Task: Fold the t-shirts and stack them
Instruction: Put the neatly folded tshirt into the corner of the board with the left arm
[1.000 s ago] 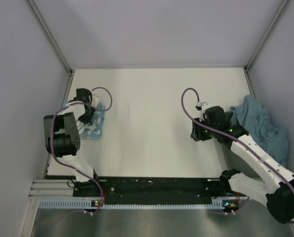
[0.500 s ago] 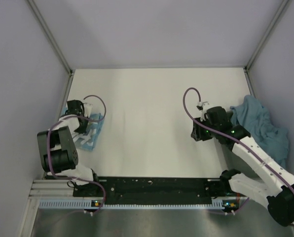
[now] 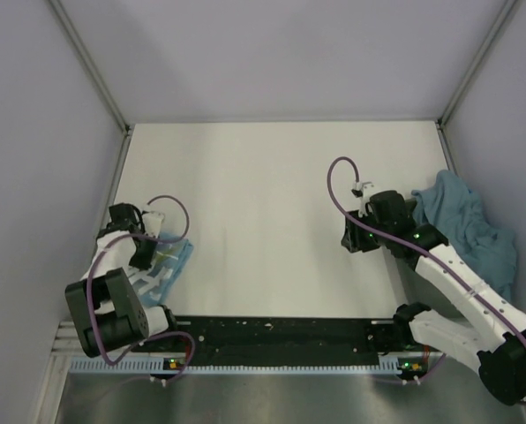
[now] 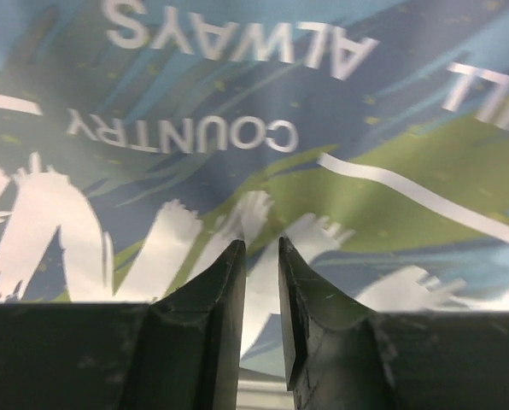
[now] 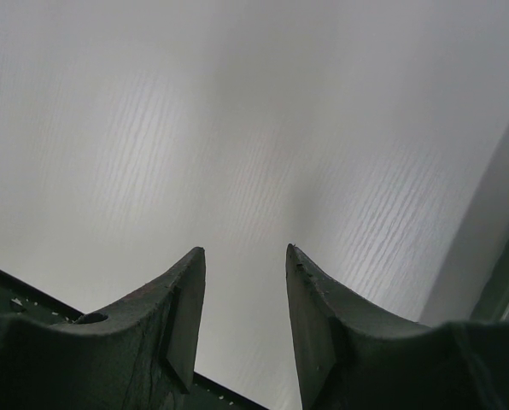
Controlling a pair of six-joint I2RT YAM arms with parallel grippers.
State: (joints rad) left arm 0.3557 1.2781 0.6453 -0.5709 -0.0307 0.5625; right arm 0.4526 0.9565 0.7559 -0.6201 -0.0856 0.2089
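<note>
While the left gripper (image 3: 141,258) (image 4: 259,248) sits low on the folded light blue cotton t-shirt (image 3: 169,265) (image 4: 237,137) at the near left corner, its fingers are drawn almost together. Only a thin slit is between them, and pale cloth shows beyond it. The white lettering fills the left wrist view.

The crumpled heap of blue-teal cotton t-shirts (image 3: 470,225) lies at the right edge, well apart from this folded one. It is near the right gripper (image 3: 351,237) (image 5: 246,252) but on the wrong side: these fingers are spread, hold nothing and point toward the table's middle, so the heap is behind the wrist. I judge the right arm must turn outward to reach it.

The white matte table (image 3: 263,194) gives wide room between the arms, though the pale grey side walls (image 3: 33,132) stand close to both piles.
</note>
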